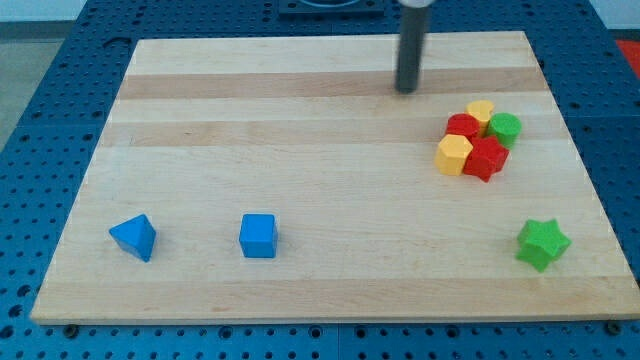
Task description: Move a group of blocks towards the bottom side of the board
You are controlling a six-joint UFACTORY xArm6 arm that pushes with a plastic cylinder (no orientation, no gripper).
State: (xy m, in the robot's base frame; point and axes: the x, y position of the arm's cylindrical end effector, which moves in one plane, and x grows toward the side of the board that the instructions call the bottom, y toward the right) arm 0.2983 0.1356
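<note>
Light wooden board [300,120] on a blue pegboard table [40,120]. Dark straight rod comes down from the top of the frame, right of centre; the rod's tip [406,90] sits on the board in the upper right area. No jaws on this rig, just the rod, so nothing is spread or pinching.

Task group is the cluster at the right of the frame, upper-middle height: yellow block at the top of the cluster [481,112], green rounded block [505,127] just right of it, red block [462,127] on the left, yellow hexagonal block [454,154] at lower left, red star-like block [486,158] at lower right. All five packed together, touching or nearly so.

Tip is above and to the left of the cluster, near it but apart, no contact.

Others: green star block [543,243] alone at lower right, blue triangular block [133,237] at lower left, blue cube [258,236] right of it, both near the bottom edge.

Progress, my read: push not started, cluster sits well up from the bottom edge. Left to do: get the tip above the cluster, then sweep it down. Green star may be in the path
</note>
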